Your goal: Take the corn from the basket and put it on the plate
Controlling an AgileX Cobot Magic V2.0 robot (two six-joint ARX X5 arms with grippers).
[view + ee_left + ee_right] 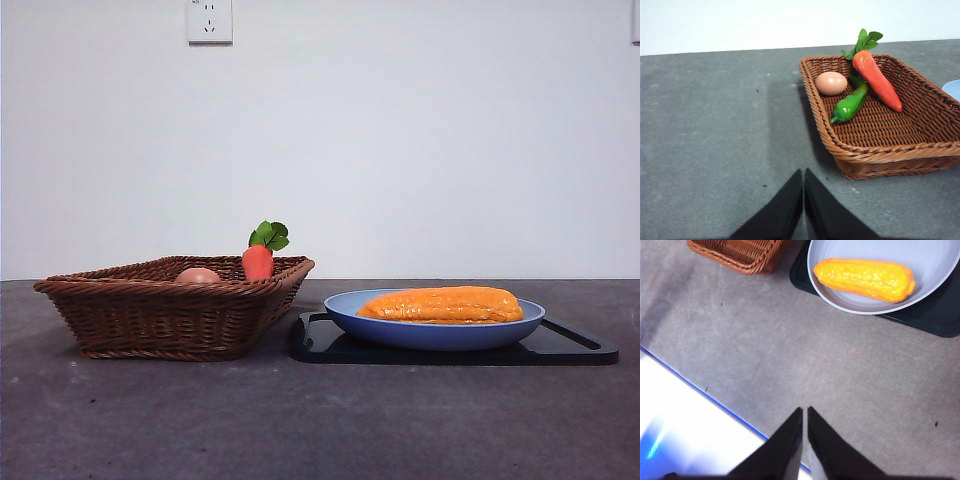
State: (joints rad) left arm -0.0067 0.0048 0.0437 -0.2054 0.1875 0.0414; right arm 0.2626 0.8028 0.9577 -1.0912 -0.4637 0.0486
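Note:
The corn [442,304] lies lengthwise in the blue plate [400,332], also seen from above as corn [865,279] on the plate [935,255]. The brown wicker basket [170,315] stands to the plate's left, and the left wrist view shows this basket [880,150] without corn in it. My left gripper [803,172] is shut and holds nothing, over bare table beside the basket. My right gripper [805,410] is shut and holds nothing, over bare table well back from the plate. Neither arm shows in the front view.
A carrot [876,77], a green pepper [851,103] and a peach-coloured egg-shaped item [830,83] lie in the basket. The plate rests on a flat black tray [570,348]. The table's edge with a blue line [700,392] runs close by the right gripper.

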